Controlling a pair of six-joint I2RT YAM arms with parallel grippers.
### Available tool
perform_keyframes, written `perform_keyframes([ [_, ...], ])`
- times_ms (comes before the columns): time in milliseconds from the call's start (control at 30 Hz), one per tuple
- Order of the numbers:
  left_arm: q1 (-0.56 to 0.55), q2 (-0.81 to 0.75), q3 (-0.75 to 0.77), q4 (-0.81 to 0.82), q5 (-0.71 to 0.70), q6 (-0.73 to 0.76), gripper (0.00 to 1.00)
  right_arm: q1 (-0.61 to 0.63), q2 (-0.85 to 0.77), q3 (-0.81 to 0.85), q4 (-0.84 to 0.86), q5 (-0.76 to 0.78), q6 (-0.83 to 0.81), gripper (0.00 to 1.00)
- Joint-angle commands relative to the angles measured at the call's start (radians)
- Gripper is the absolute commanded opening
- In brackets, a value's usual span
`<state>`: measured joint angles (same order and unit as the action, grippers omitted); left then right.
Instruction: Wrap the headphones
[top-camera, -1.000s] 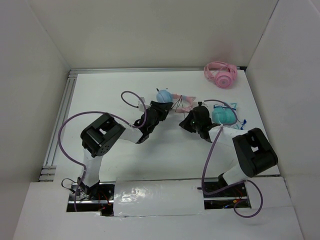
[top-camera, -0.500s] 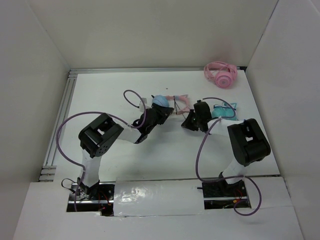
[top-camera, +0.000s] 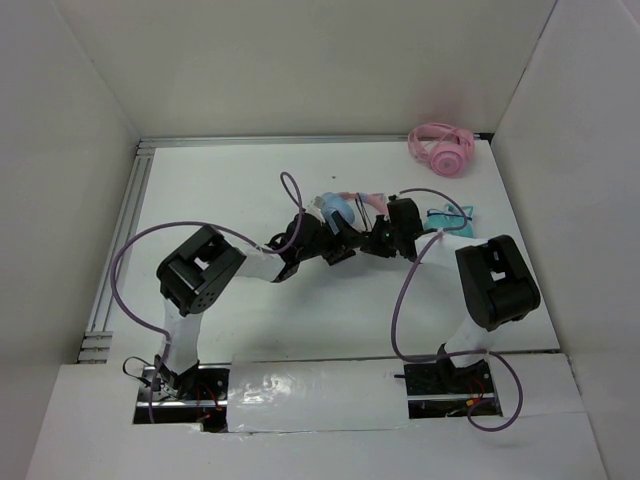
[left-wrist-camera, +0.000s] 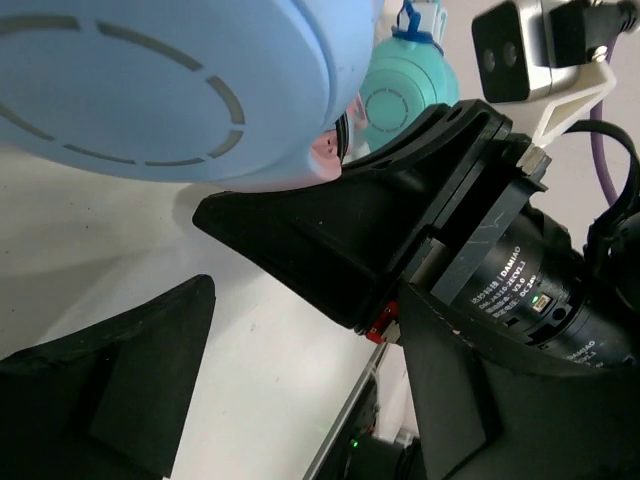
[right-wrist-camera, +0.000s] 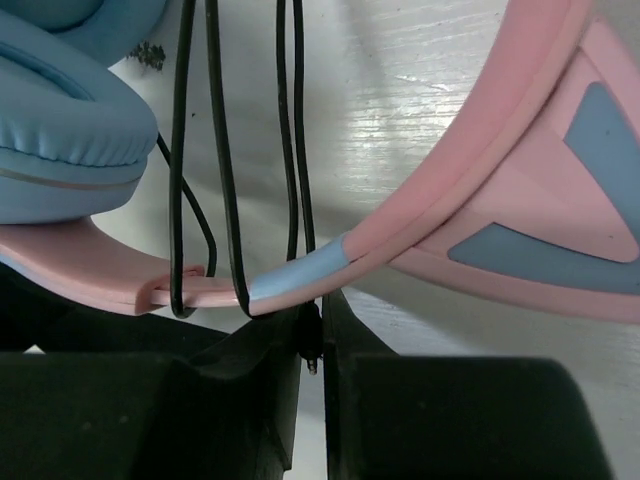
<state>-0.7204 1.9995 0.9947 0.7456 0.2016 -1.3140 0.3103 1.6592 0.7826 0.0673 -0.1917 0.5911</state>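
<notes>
The headphones (top-camera: 333, 208) lie mid-table, one light blue ear cup beside the pink headband (right-wrist-camera: 460, 190). Their thin black cable (right-wrist-camera: 215, 150) runs in loops across the headband. My right gripper (right-wrist-camera: 312, 350) is shut on the cable's plug end just below the headband; from above, the right gripper (top-camera: 377, 238) sits just right of the headphones. My left gripper (top-camera: 338, 248) stands open just in front of the ear cup (left-wrist-camera: 150, 80), holding nothing. In its wrist view the left gripper (left-wrist-camera: 300, 390) has its fingers wide apart close to the light blue ear cup, facing the right arm's black wrist.
Teal headphones (top-camera: 450, 222) lie just right of my right gripper, also teal headphones (left-wrist-camera: 405, 85). All-pink headphones (top-camera: 440, 148) sit at the back right corner. White walls close in the table; a metal rail (top-camera: 125, 230) runs along the left edge.
My left gripper has opened, let go of the headphones and moved right and nearer, close to the right gripper. The right arm has shifted slightly, still gripping the cable.
</notes>
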Motion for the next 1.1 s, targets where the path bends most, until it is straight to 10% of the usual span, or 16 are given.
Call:
perform_keyframes([
  [0,-0.001,-0.027,-0.005,0.027,0.114,0.056,0.86,0.006,-0.021,0.043,0.002,-0.026,-0.024,0.17],
  [233,0.001,-0.096,-0.013,-0.018,0.139,0.105,0.99,0.007,-0.090,0.026,-0.046,0.011,-0.030,0.27],
  [667,0.024,-0.387,-0.149,-0.092,0.213,0.211,0.99,0.001,-0.453,-0.092,-0.190,0.138,-0.051,0.75],
  [767,0.033,-0.527,-0.179,-0.172,0.223,0.303,0.99,0.001,-0.619,-0.100,-0.244,0.184,-0.051,1.00],
  [1067,0.015,-1.014,-0.074,-0.954,-0.114,0.558,0.99,0.032,-1.015,-0.033,-0.486,0.489,-0.004,1.00],
])
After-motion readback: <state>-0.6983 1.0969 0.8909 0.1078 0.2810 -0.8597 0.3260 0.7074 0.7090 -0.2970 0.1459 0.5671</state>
